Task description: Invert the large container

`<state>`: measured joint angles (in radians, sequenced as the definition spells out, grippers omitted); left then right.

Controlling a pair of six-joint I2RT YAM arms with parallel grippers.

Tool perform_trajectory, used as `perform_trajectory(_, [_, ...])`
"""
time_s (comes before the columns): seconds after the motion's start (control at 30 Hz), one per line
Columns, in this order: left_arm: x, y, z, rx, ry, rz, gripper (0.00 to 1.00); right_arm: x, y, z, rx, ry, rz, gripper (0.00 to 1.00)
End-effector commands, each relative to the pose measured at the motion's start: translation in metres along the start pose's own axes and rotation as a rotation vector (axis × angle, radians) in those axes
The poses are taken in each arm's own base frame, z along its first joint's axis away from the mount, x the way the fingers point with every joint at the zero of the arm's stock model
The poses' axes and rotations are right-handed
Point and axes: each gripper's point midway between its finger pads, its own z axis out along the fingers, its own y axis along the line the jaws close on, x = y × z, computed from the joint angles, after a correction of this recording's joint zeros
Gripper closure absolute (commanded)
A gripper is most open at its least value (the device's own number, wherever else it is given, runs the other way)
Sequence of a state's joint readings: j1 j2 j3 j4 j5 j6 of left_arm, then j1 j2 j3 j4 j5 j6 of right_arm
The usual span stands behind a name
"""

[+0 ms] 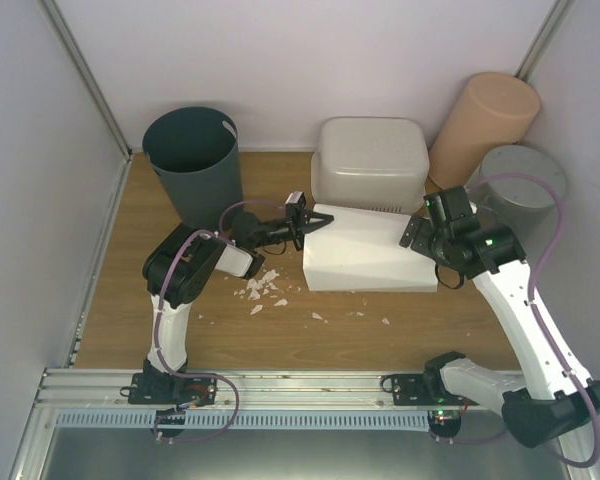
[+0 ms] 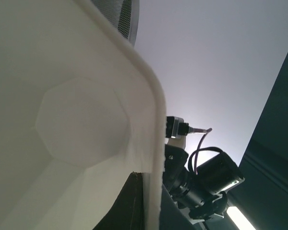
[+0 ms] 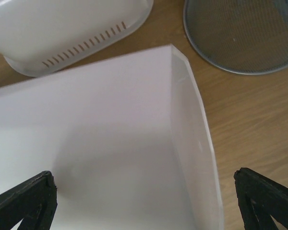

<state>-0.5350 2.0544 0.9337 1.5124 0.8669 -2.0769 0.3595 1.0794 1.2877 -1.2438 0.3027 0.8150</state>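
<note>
The large white container (image 1: 365,250) lies tilted on its side in the middle of the wooden table, with its left rim raised. My left gripper (image 1: 315,222) is shut on that left rim. In the left wrist view the rim (image 2: 153,124) runs between my dark fingers (image 2: 129,206), with the container's inside to the left. My right gripper (image 1: 420,235) is open at the container's right end. In the right wrist view its fingertips (image 3: 24,203) stand wide apart over the white wall (image 3: 110,143), and I cannot tell whether they touch it.
A dark grey bin (image 1: 193,160) stands at the back left. A white slotted tub (image 1: 370,160) sits upside down behind the container. A peach cylinder (image 1: 483,125) and a grey mesh bin (image 1: 525,185) are at the back right. White scraps (image 1: 265,290) lie on the table.
</note>
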Motion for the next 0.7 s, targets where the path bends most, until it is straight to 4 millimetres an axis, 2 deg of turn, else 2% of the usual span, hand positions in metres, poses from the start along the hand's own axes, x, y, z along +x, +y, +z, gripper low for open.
perform_trajectory(0.0, [0.036,-0.057,-0.003,0.212,0.107,0.226,1.0,-0.016,0.027,0.009,-0.133,-0.014,-0.023,0.0])
perform_trajectory(0.23, [0.034,-0.058,0.0,0.214,0.118,0.237,1.0,-0.021,0.074,0.0,-0.361,0.018,-0.041,0.0])
perform_trajectory(0.4, [0.03,-0.049,0.002,0.199,0.12,0.235,0.99,-0.03,0.091,-0.02,-0.465,0.007,-0.035,0.0])
perform_trajectory(0.5, [0.029,-0.04,0.003,0.174,0.132,0.226,0.87,-0.033,0.099,-0.031,-0.516,0.0,-0.041,0.0])
perform_trajectory(0.6, [0.028,-0.03,0.004,0.133,0.148,0.217,0.84,-0.037,0.11,-0.037,-0.574,-0.006,-0.047,0.0])
perform_trajectory(0.67, [0.027,-0.023,0.005,0.101,0.159,0.215,0.78,-0.039,0.114,-0.039,-0.592,-0.01,-0.051,0.0])
